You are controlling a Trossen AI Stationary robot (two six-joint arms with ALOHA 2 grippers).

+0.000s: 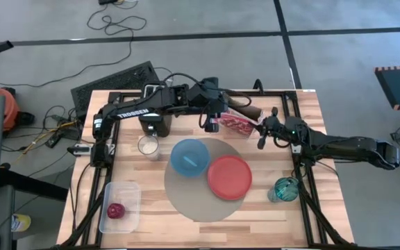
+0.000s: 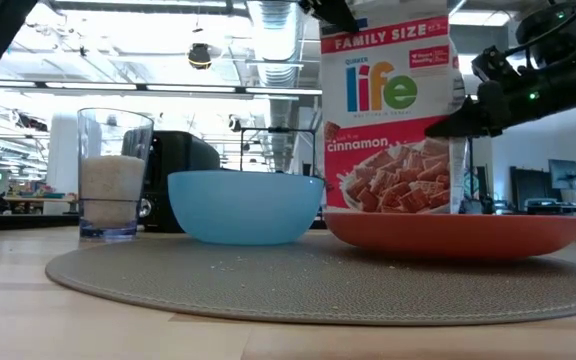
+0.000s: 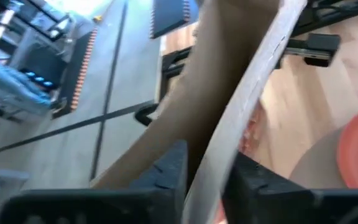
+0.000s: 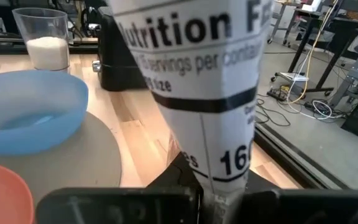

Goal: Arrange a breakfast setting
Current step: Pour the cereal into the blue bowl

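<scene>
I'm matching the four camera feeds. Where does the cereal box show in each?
High view: cereal box lies past the mat, between both grippers.
Low view: it stands behind the red plate.
Left wrist view: its open flap fills the centre.
Right wrist view: its side panel fills the centre.
Shared landmark: red plate, beside it.

A cereal box (image 1: 237,125) sits upper centre in the high view, upright and filling upper right in the low view. A toaster (image 1: 155,123) stands left of it, a milk glass (image 1: 148,146) just below. A clear tub (image 1: 120,206) lies lower left.
</scene>
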